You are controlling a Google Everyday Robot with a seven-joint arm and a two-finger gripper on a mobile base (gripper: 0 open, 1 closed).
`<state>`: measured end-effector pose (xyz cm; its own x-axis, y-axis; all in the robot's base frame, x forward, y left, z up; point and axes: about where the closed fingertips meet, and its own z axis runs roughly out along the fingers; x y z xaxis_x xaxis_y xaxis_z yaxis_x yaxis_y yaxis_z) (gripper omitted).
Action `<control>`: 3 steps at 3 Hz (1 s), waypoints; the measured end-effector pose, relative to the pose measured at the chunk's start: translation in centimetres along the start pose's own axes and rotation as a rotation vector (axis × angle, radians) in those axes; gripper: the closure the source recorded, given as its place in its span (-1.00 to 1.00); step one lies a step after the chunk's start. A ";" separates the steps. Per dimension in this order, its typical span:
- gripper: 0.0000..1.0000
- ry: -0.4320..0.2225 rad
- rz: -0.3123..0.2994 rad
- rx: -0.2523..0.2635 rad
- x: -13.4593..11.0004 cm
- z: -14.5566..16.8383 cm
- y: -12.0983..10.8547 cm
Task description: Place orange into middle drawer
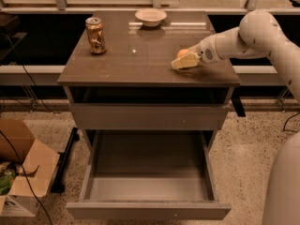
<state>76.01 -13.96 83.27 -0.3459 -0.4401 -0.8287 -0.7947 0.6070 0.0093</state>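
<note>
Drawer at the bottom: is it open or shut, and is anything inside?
Open and empty: the middle drawer is pulled far out, its floor bare. The orange sits on the cabinet top, at the hand.

Gripper (178, 61) low over right side of tabletop (136, 64), right against the orange (182, 53), which shows just behind it. Dented can (95, 34) at back left, white bowl (150, 17) at back centre. Middle drawer (147, 210) pulled out below. Cardboard box (26, 172) on floor, left.
</note>
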 end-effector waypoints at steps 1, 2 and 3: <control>0.30 -0.020 -0.037 0.011 -1.5 -1.0 1.0; 0.92 -0.053 -0.113 -0.007 -4.5 -2.5 4.1; 1.00 -0.057 -0.149 -0.051 -5.0 -3.2 8.0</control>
<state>69.74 -9.02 89.27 -0.1944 -0.4842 -0.8531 -0.8598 0.5028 -0.0894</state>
